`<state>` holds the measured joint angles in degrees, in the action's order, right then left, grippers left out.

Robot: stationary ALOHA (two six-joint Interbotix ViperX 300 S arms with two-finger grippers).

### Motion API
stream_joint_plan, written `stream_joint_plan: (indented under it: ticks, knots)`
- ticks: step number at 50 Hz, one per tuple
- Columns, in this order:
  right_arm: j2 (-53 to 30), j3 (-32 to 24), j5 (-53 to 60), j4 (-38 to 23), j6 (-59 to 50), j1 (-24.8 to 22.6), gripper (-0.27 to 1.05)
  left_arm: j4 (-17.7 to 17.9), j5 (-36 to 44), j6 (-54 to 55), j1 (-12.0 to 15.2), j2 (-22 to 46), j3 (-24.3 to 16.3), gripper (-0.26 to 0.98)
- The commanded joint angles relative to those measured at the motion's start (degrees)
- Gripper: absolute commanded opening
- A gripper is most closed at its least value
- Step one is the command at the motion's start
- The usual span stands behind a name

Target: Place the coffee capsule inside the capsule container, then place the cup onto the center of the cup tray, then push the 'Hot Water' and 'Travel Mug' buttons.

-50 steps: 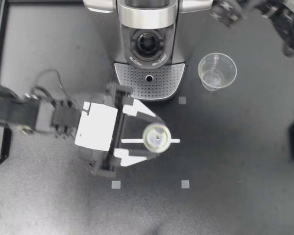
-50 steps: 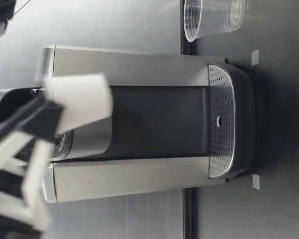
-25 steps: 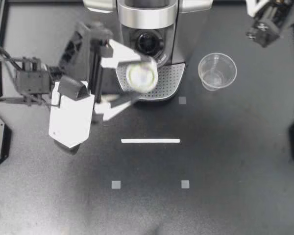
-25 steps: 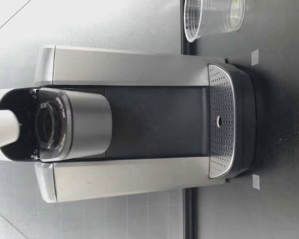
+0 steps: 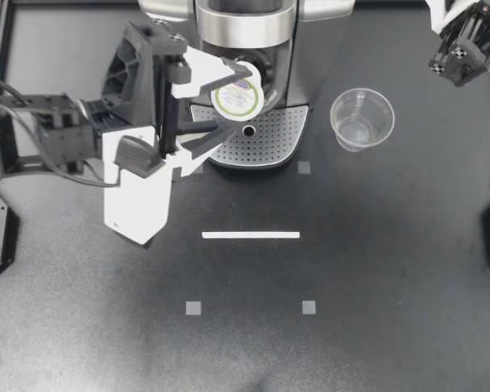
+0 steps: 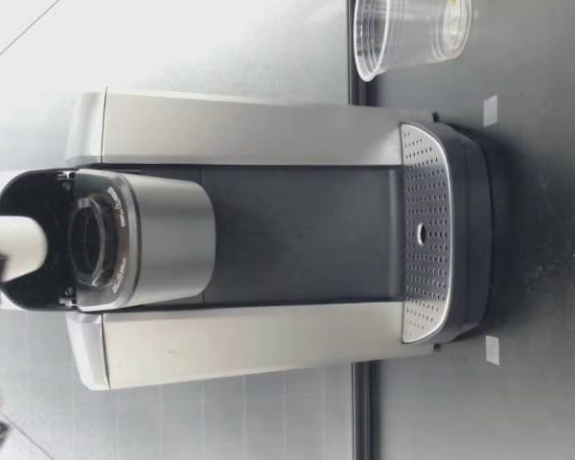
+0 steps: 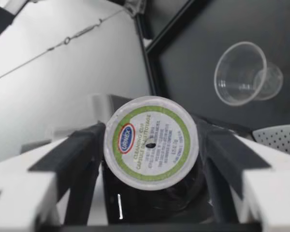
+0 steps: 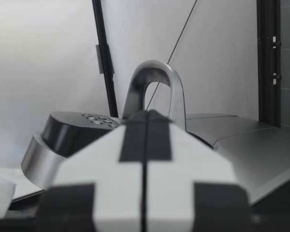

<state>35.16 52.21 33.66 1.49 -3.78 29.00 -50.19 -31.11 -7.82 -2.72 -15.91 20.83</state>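
My left gripper (image 5: 238,100) is shut on the coffee capsule (image 5: 238,98), whose white and green foil lid faces up. It hangs just in front of the machine's open capsule container (image 5: 257,65), above the perforated cup tray (image 5: 265,143). The left wrist view shows the capsule (image 7: 151,141) clamped between both dark fingers (image 7: 82,154). The clear plastic cup (image 5: 361,118) stands upright on the table to the right of the machine. My right gripper (image 5: 465,41) is shut and holds nothing at the far right corner, and in its wrist view the right gripper (image 8: 146,125) points at the machine's silver handle (image 8: 154,82).
The coffee machine (image 5: 249,49) stands at the table's back middle, with its buttons (image 8: 99,117) on top. A white tape line (image 5: 251,235) and small grey squares (image 5: 193,308) mark the table in front. The low view shows the open brew head (image 6: 96,240) and the cup (image 6: 412,34).
My left gripper has lifted the capsule from the white line and carried it up to the machine's brew head. My right arm has swung out toward the right edge.
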Motion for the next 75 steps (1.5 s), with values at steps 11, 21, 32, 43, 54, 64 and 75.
stream_joint_plan:
  ticks: [11, 21, 32, 43, 54, 64, 75]
  knots:
    - [0.4, -0.6, 0.4, 0.0, 0.1, -0.3, 0.0, -2.4, 0.2, 1.7, 1.7, 0.9, 0.2, 0.51]
    - [0.4, -0.4, 0.4, 0.0, 0.0, -0.3, 0.0, -2.5, 0.6, 2.2, 2.9, 1.7, 0.4, 0.51]
    - [0.3, -0.4, 0.4, 0.0, 0.1, -0.3, 0.0, -2.5, 1.3, 2.3, 3.4, 3.3, 0.4, 0.53]
    - [0.1, -0.2, 0.4, 0.0, 0.0, -0.3, 0.0, -2.7, 1.1, 2.7, 3.9, 4.0, -0.2, 0.73]
    - [-0.1, -0.2, 0.5, 0.0, 0.0, -0.3, 0.0, -3.8, 0.8, 5.2, 4.0, 3.2, 0.0, 0.76]
    - [-0.2, -0.2, 0.5, 0.0, 0.0, -0.3, 0.0, -4.0, 1.3, 5.7, 4.0, 2.3, 0.2, 0.76]
    - [-0.3, -0.2, 0.6, 0.0, -0.1, -0.3, 0.0, -4.0, 2.0, 5.7, 3.5, 1.4, 0.2, 0.76]
